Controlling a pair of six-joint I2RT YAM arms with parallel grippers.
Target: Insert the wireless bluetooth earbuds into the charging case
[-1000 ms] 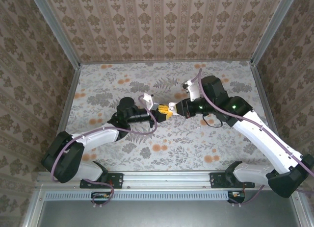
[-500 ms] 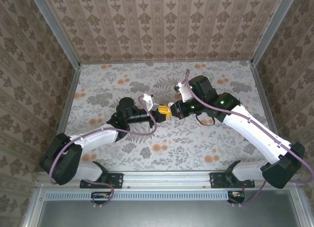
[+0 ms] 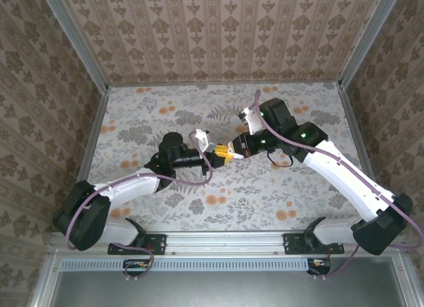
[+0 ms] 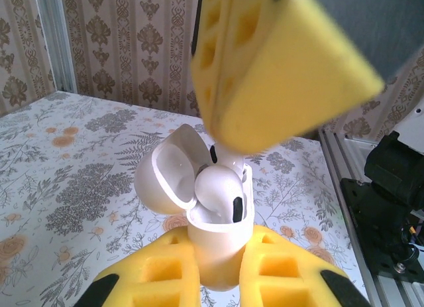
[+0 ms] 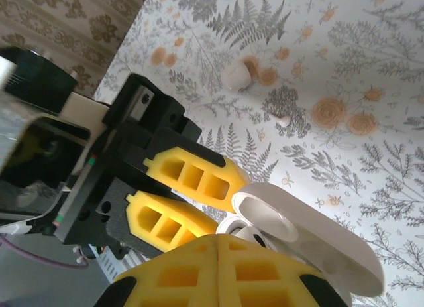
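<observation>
From the right wrist, the right end effector (image 5: 218, 252) has its yellow pads closed flush against each other at the bottom edge. I cannot tell whether anything is pinched between them. Just past their tips sits a white earbud (image 5: 250, 235), lying in the open charging case (image 5: 318, 254), whose lid stands hinged back. The left end effector (image 5: 228, 207) reaches in from the left, its two yellow fingers narrowed onto the case's body. Farther off on the flowered worktop (image 5: 371, 68) lies a small white rounded lump (image 5: 236, 75), with a tiny white bit (image 5: 283, 120) near it and apart from it.

From the left wrist, the case (image 4: 215, 247) stands upright and clamped between this arm's yellow fingers, held above the worktop. Its lid (image 4: 165, 178) is swung open to the left. One earbud (image 4: 215, 187) rests in the well, and a second white piece with a dark spot shows just above it, under the right arm's yellow finger, which comes down from the top.

From the top camera, the two arms meet near the middle of the worktop, yellow fingertips almost touching, with the white case at the junction
</observation>
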